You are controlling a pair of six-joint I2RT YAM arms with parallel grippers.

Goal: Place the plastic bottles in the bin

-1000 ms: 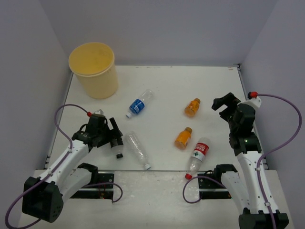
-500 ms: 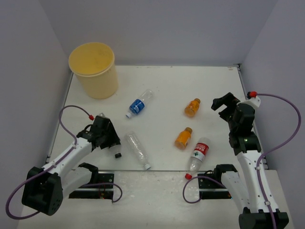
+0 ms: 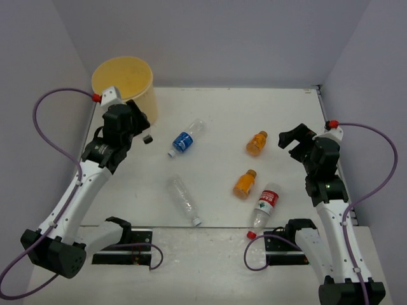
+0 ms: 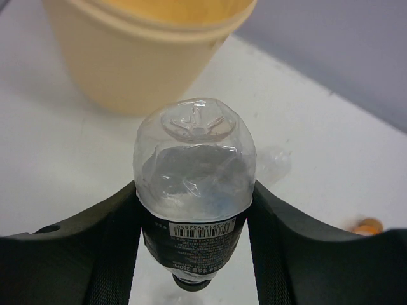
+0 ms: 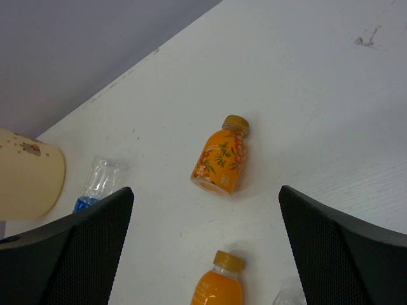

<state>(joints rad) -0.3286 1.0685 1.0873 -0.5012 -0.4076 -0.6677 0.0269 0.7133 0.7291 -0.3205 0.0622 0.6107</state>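
My left gripper (image 3: 138, 129) is shut on a clear bottle with a black label (image 4: 194, 184), held in the air with its base pointing at the pale-yellow bin (image 4: 137, 70). The gripper hangs just in front of the bin (image 3: 122, 79). On the table lie a blue-labelled bottle (image 3: 184, 140), two orange bottles (image 3: 256, 142) (image 3: 244, 183), a red-white labelled bottle (image 3: 266, 203) and a clear unlabelled bottle (image 3: 183, 199). My right gripper (image 3: 294, 140) is open and empty, right of the far orange bottle (image 5: 219, 163), above the table.
Grey walls close the table at the back and on both sides. The bin stands in the far left corner. The arm bases and purple cables sit along the near edge.
My left gripper closed on the black-labelled bottle near the front left, lifted it and carried it back toward the bin. The right arm barely shifted.
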